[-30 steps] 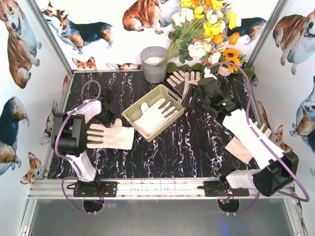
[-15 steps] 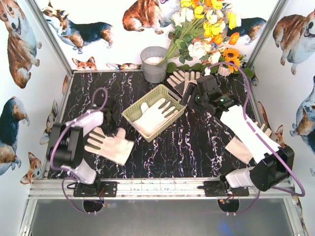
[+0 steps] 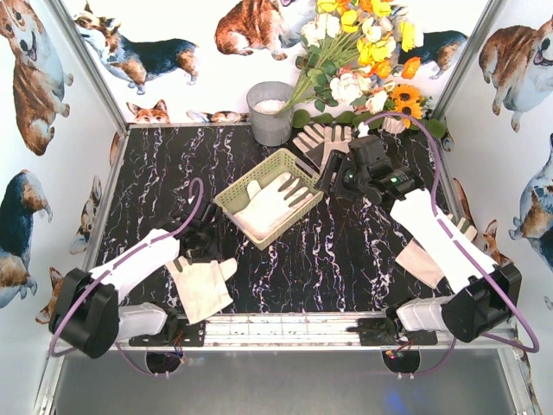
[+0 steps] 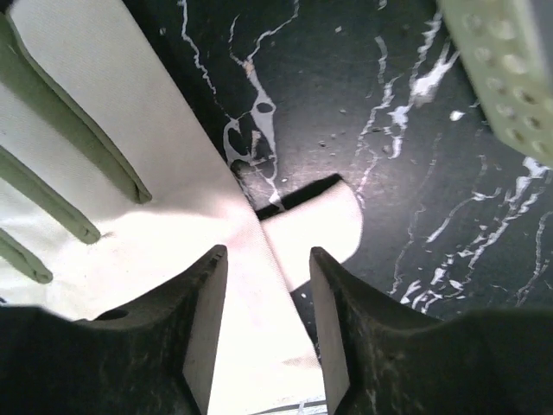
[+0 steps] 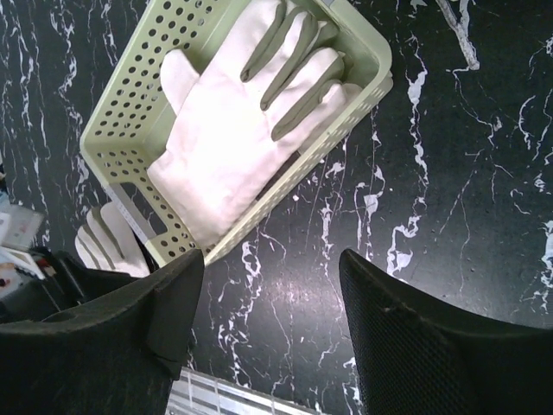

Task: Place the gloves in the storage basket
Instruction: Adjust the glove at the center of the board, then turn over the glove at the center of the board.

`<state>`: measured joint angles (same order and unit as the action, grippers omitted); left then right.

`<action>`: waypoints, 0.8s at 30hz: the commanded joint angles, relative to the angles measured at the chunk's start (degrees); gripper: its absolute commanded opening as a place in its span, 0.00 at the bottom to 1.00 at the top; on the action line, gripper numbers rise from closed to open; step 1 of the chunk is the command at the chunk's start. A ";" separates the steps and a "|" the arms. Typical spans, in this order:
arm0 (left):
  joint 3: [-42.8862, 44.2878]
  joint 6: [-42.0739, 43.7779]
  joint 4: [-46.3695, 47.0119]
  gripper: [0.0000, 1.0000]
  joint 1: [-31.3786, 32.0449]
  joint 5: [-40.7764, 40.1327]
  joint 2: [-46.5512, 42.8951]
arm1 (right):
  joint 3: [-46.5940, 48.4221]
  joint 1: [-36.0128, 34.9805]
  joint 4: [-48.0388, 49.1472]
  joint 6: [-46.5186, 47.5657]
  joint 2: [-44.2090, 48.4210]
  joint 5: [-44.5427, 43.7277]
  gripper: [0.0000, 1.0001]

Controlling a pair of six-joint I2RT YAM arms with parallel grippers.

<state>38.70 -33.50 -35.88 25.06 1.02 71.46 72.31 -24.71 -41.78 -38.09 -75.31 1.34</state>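
I'm hovering the left gripper (image 4: 266, 256) over the near glove (image 3: 202, 290), jaws partly apart and pinching nothing. The glove is lying flat along 11-to-5. The storage basket (image 3: 247, 175) is sitting toward 1 o'clock of it. The right gripper (image 5: 263, 268) is hanging wide open and empty at the basket's 3 o'clock.

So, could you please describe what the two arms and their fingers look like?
Both arms share one build: white shell links between bulky black joints, as on the left arm and right arm. A thin purple cable loops along each. The fingers are matt black, blocky and textured, with paler flat inner faces.
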 commanded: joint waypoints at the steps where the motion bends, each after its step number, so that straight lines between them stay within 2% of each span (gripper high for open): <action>1: 5.03 -1.84 -4.53 0.42 3.52 -5.95 -2.78 | 1.80 0.62 -0.81 4.97 3.93 2.97 0.66; 6: 8.35 -7.99 -10.52 0.49 11.61 -14.07 -2.81 | -2.87 0.84 1.09 7.08 9.89 3.42 0.67; 12: 8.04 -12.89 -11.39 0.61 19.71 -17.65 -2.05 | -7.21 1.68 2.40 7.17 16.11 7.66 0.71; 18: 7.32 -14.63 -9.74 0.57 20.47 -15.11 6.11 | -8.75 1.68 1.40 6.95 17.25 11.03 0.71; 24: 9.19 -14.37 -7.55 0.56 20.47 -16.21 10.27 | -10.35 1.68 1.66 6.29 16.37 12.75 0.71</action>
<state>46.22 -47.40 -45.10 45.30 -13.80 80.40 62.61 -23.14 -42.81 -32.01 -59.09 11.81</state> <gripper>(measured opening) 0.558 0.710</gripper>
